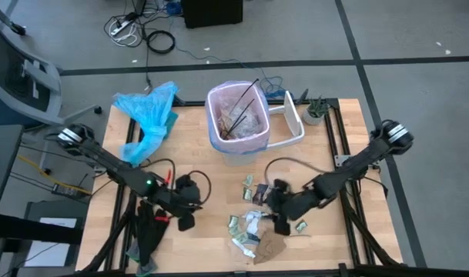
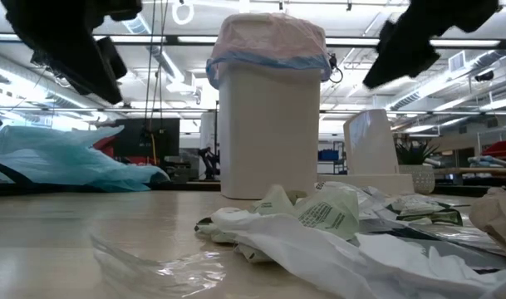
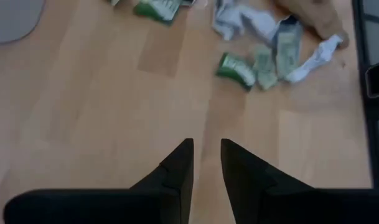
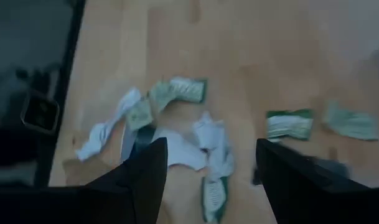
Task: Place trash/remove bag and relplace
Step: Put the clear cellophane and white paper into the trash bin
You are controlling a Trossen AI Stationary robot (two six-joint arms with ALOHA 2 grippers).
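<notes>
Trash lies scattered on my pale wooden counter: crumpled white paper, small green printed wrappers and a flat brown paper piece, all near the front edge. From above, the thin pink bag lines the white bin at the back, with black sticks poking out of it. A rumpled light-blue plastic bag sits at the back left corner, a white lid rests just beside the bin, and a small plant stands at the back right. My left fingers hover over bare wood left of the scraps; my right fingers hang right over them.

At counter height, clear film lies crinkled in front, and the bag's blue-banded rim folds over the bin top. Behind is a long room with ceiling lights.

Past my left wrist, my fingers stand a narrow gap apart, holding nothing.

Past my right wrist, my fingers are spread wide and empty above the wrappers, near the counter's dark edge frame.
</notes>
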